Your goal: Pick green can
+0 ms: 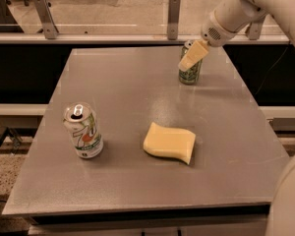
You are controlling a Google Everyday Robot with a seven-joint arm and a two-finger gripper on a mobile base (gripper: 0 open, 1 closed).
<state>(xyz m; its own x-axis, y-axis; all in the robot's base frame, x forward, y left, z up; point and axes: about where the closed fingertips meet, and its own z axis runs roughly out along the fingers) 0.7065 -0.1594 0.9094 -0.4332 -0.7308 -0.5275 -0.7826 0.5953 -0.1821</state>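
The green can (190, 74) stands upright at the far right of the grey table (137, 97). Its upper half is hidden behind my gripper (191, 59), which reaches down from the upper right and sits right at the can's top, overlapping it. I cannot tell whether the gripper touches the can. The white arm runs off toward the top right corner.
A white-and-silver can with a green and red logo (83, 131) stands upright at the near left. A yellow sponge (169, 142) lies near the middle front. A rail with metal posts (173, 11) runs behind the table.
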